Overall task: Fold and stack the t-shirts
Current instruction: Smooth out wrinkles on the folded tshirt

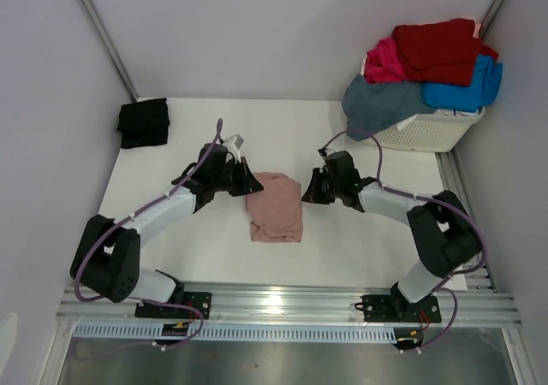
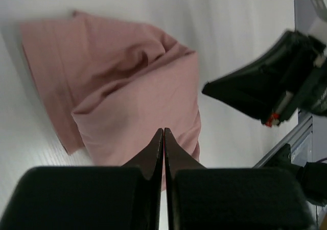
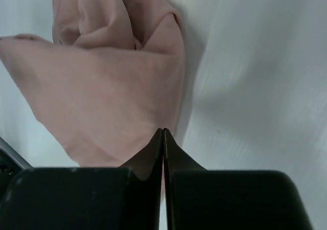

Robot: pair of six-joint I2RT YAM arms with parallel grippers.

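Note:
A dusty-pink t-shirt lies folded into a small, rumpled rectangle at the middle of the table. My left gripper is at its upper left corner and my right gripper at its upper right edge. Both are shut. In the left wrist view the closed tips hover over the pink cloth, with nothing seen pinched. The right wrist view shows the same: closed tips by the edge of the pink fabric. A folded black t-shirt lies at the far left.
A white slatted basket stands at the far right corner, heaped with red, magenta, bright-blue and slate-blue shirts, the slate-blue one hanging over its rim. Walls close in the table on three sides.

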